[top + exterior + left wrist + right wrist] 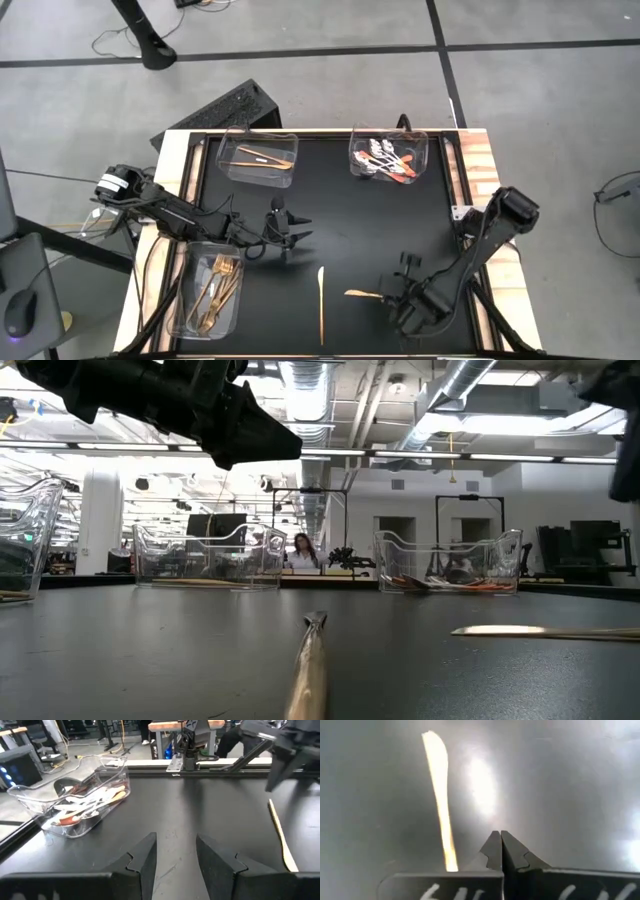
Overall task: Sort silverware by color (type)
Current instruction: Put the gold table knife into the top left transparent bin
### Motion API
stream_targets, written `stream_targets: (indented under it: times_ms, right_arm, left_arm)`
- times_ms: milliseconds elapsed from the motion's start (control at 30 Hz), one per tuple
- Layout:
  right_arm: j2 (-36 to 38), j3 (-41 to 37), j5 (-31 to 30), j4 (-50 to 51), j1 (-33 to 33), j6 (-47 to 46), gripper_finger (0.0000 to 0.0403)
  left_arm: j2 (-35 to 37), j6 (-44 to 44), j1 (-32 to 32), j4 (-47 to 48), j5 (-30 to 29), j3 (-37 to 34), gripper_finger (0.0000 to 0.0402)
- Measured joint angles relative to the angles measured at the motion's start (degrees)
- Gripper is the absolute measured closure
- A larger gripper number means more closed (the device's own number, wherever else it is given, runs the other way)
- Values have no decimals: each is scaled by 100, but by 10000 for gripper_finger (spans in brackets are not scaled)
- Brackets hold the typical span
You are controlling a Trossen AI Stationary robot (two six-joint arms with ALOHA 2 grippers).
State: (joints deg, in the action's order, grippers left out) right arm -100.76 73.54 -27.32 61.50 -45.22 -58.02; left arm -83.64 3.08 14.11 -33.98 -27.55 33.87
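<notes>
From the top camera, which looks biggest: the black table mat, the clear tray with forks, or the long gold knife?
1. Black table mat.
2. Clear plastic tray of gold forks.
3. Long slim gold knife, lying alone on the mat.

Glossy gold metal knife (321, 300) on smooth black table (330, 220); clear plastic trays (258, 157).

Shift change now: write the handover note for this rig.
Right gripper: shut, empty, beside a loose gold knife at the mat's near right.
Left gripper: open, empty, mid-table.
Done: forks in the near-left tray, gold pieces in the far-left tray, red-handled spoons in the far-right tray.
Left: that knife and a second gold knife near centre.
</notes>
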Motion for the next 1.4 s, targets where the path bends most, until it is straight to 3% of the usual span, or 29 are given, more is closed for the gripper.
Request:
stream_targets:
  times_ms: [233, 333, 500, 600, 700, 967, 1267, 1400]
  right_arm:
    - [217, -1, 14, -5, -161, -393, 318]
    - [218, -1, -315, 16, -483, -808, 280]
    - [218, -1, -1449, 367, -1100, -2742, 227]
    - [218, 1, -1670, 449, -1320, -4003, 212]
    - [213, 2, -1433, 571, -1371, -4934, 211]
    - [241, -436, 24, 1038, -1363, -6470, 244]
    - [496, -1703, 212, -1038, -1363, -6655, 237]
    - [493, -1963, 478, -1240, -1368, -6674, 217]
  left_arm:
    - [-51, 265, 4, -167, 732, 0, 278]
    - [-372, 143, 51, -713, 951, 4, 278]
    - [-1508, -142, 52, -1451, 1541, 599, 278]
    - [-2216, -320, 69, -1285, 1994, 1304, 278]
    - [-2815, -519, 102, -816, 2325, 2074, 278]
    - [-3888, -916, 183, 965, 2894, 3929, 278]
    - [-4510, -1279, 267, 1955, 3204, 5094, 278]
    - [-4608, -1284, 273, 2157, 3247, 5215, 278]
